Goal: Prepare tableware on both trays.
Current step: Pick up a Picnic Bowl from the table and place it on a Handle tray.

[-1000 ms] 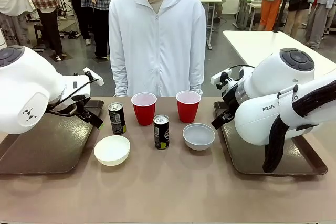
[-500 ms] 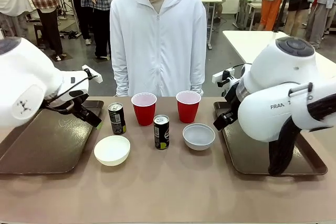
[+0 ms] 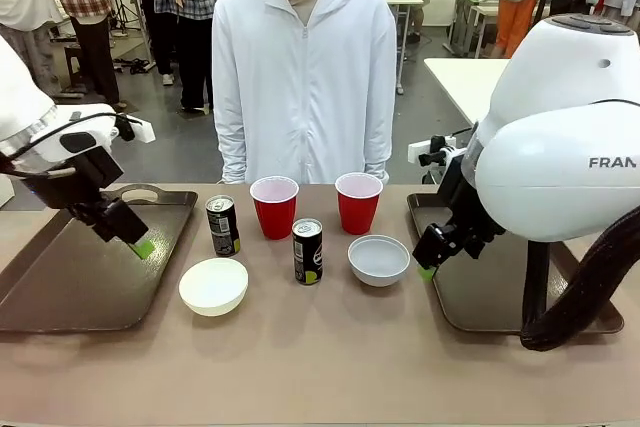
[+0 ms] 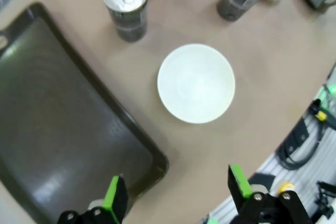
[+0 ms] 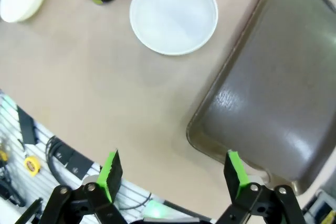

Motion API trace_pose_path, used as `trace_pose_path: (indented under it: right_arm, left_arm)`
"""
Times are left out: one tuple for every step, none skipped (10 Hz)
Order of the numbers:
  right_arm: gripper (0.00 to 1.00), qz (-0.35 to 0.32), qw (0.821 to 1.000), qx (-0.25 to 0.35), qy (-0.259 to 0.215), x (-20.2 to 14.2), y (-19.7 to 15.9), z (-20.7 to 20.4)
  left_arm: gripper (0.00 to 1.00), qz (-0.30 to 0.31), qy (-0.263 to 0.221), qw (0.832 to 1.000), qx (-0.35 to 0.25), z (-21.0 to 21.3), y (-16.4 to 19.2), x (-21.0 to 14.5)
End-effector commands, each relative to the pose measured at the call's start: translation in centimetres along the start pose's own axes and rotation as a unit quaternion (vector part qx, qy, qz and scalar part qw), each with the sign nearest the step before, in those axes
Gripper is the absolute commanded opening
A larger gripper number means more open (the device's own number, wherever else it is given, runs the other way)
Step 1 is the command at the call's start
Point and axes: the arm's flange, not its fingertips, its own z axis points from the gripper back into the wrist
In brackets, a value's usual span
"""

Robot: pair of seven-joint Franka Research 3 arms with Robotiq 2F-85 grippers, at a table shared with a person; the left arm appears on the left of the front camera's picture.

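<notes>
The left gripper (image 4: 177,186) has its fingers spread wide with nothing between them. It hovers over the near right corner of the left tray (image 4: 58,129), with 1 finger above the tray and the other out by the near edge of the table (image 4: 262,87). Ahead of it the white bowl (image 4: 196,83) sits on the table just beside that tray. The right gripper (image 5: 172,169) is just as wide and holds nothing, hanging over the near left corner of the right tray (image 5: 273,87). The grey bowl (image 5: 174,14) sits on the table close by that tray's edge. All 6 pieces stand on the table between the 2 trays. The left can (image 3: 222,225) is behind the white bowl and the right can (image 3: 307,251) is left of the grey bowl. In the back row the left cup (image 3: 274,206) and right cup (image 3: 358,202) stand upright, side by side but apart. A person (image 3: 303,67) stands at the far side.
</notes>
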Motion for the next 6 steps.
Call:
trace_pose_path:
  right_arm:
    - [1.00,-0.027,1.000,0.005,-0.004,-8.7,-2.5,-6.8]
    - [1.00,-0.025,0.999,0.030,-0.013,-8.4,-3.5,-7.4]
    - [1.00,-0.025,0.997,0.067,-0.028,-8.7,-5.3,-7.6]
    - [1.00,-0.036,0.993,0.101,-0.051,-9.8,-7.4,-7.6]
    - [1.00,-0.059,0.986,0.135,-0.076,-11.3,-9.9,-7.4]
    - [1.00,-0.063,0.980,0.163,-0.095,-13.0,-11.5,-7.1]
  left_arm:
    - [1.00,0.021,-0.010,1.000,-0.019,-4.0,0.1,-7.1]
    - [1.00,0.044,-0.009,0.997,-0.054,-4.1,0.6,-6.5]
    - [1.00,0.063,-0.033,0.991,-0.110,-4.2,2.4,-6.1]
    - [1.00,0.093,-0.047,0.983,-0.154,-4.4,4.5,-6.5]
    - [1.00,0.121,-0.071,0.971,-0.195,-4.1,7.5,-7.5]
    - [1.00,0.125,-0.085,0.965,-0.214,-3.5,9.5,-8.7]
